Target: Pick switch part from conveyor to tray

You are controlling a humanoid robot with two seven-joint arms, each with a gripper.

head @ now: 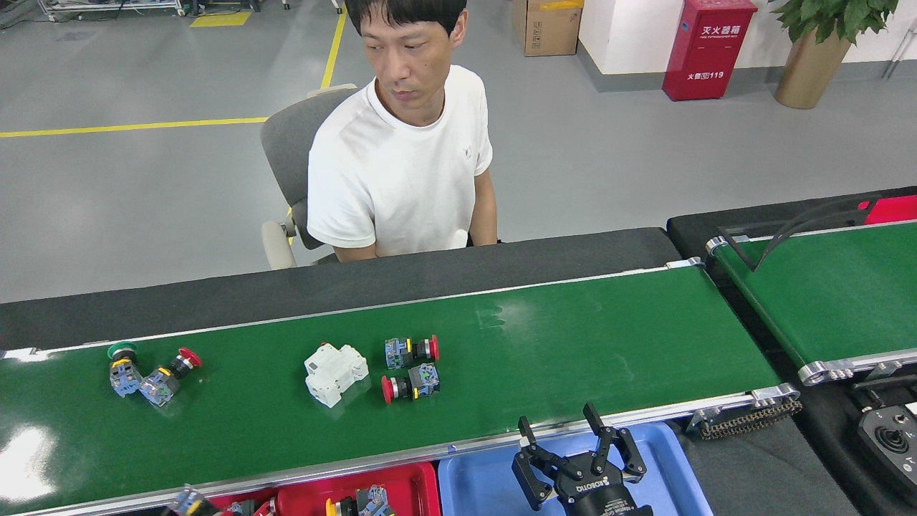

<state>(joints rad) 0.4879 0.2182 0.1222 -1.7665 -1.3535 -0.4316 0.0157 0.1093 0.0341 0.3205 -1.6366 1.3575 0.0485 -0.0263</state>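
Observation:
The conveyor (573, 344) runs across the view with several switch parts on its belt. A green-capped one (120, 362) and a red-capped one (166, 374) lie at the left. Two red-capped ones (411, 350) (408, 385) lie mid-belt beside a white breaker block (335, 371). The red tray (423, 491) sits at the bottom edge with switch parts in it. Another switch part (188, 499) shows at the bottom edge over the tray's left end. Only a dark sliver of my left gripper (170, 509) shows beside it. My right gripper (557, 419) stands open and empty over the blue tray (480, 487).
A person in a white shirt sits behind the conveyor, across a black table strip (358, 283). A second green belt (838, 287) stands at the right, with a joystick controller (888, 437) below it. A chain drive (752, 419) sticks out at the conveyor's right end.

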